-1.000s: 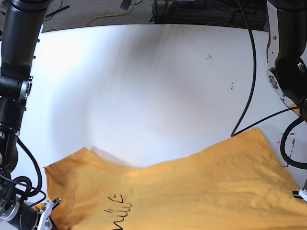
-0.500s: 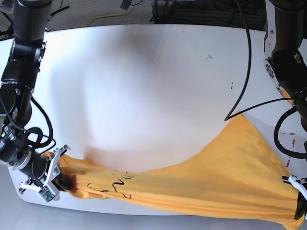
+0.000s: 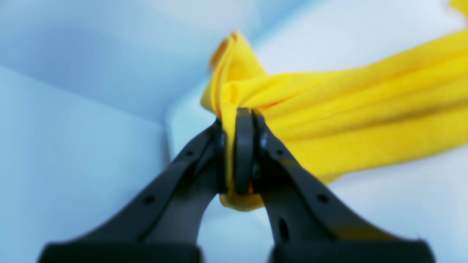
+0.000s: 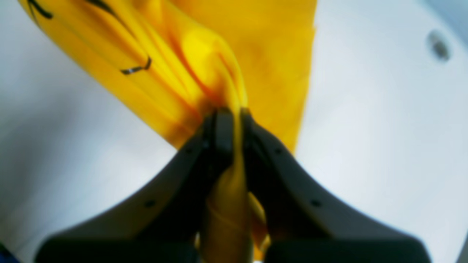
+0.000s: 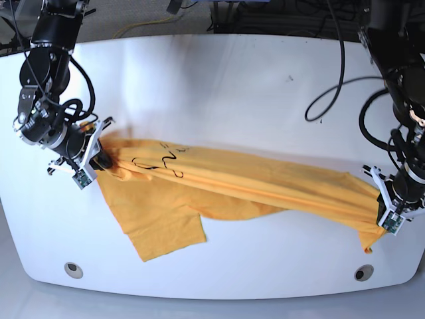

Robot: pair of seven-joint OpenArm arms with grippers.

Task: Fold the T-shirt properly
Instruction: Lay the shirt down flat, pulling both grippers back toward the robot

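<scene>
The T-shirt is stretched long across the white table, from one arm to the other. The right gripper is clamped tight on one end of the shirt, next to the black letters. The left gripper is clamped tight on the other end. Part of the shirt hangs down flat on the table below the stretched part. Up close, yellow cloth is bunched between the left gripper's jaws. The right gripper pinches a thick fold too.
</scene>
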